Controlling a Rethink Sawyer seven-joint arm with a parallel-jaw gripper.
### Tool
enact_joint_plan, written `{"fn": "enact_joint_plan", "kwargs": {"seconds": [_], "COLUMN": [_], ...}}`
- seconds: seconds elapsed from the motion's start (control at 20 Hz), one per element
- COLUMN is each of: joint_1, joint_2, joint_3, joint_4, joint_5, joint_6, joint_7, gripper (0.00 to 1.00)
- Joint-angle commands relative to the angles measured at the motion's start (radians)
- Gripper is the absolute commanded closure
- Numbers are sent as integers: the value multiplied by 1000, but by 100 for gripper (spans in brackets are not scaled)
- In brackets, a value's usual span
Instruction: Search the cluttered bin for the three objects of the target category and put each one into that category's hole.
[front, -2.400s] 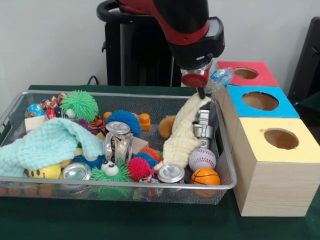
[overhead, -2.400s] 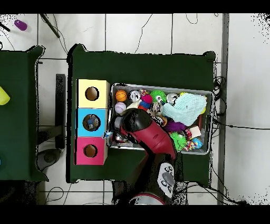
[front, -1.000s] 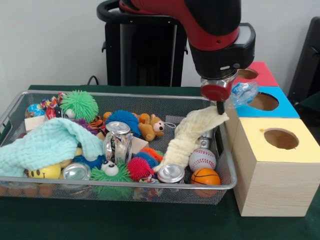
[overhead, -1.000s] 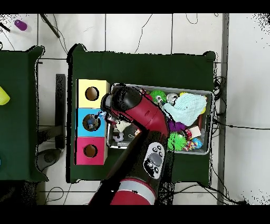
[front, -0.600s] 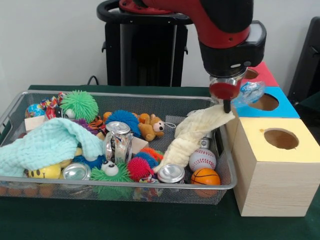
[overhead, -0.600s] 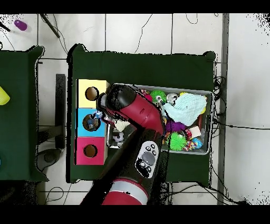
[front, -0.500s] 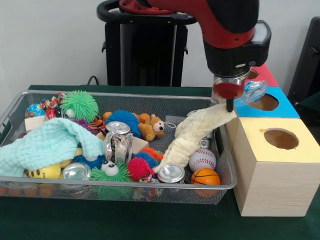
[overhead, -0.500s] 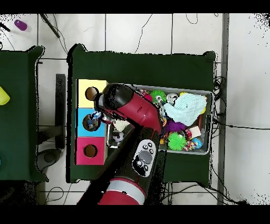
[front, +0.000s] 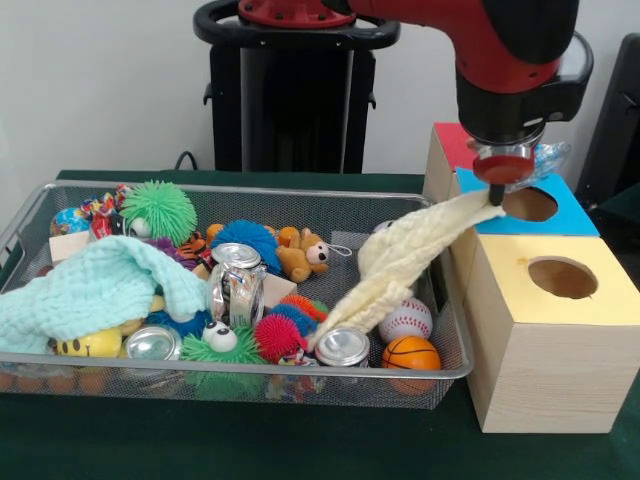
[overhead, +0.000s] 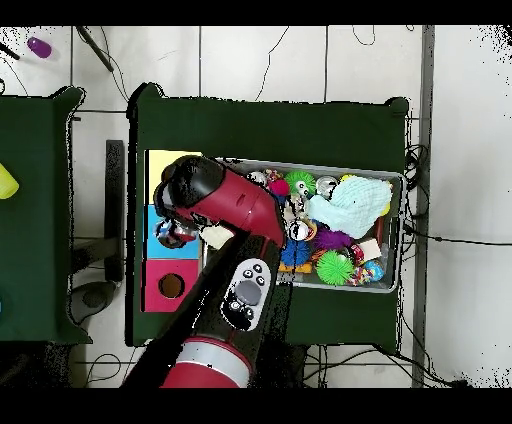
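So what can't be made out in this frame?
- Hand, front view: the fingers are too small and dark to tell open from shut, or how the cream cloth is caught.
- Yellow box's hole, overhead view: covered by the arm.
- Red box, front view: hole hidden behind the arm.
- Bin contents under the teal cloth: covered in both views.
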Motion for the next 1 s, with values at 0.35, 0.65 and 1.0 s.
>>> {"fn": "enact_joint_plan", "kwargs": {"seconds": [0.35,0.65,1.0], "joint_1": [-1,21,37], "joint_2": [36,22,11], "joint_3": [14,-1,-10], "joint_4": [-2,14,37], "joint_5": [-25,-39,-40], "joint_6": [52,60,60], "joint_7": [275,260,240], "gripper": [0,0,0]}}
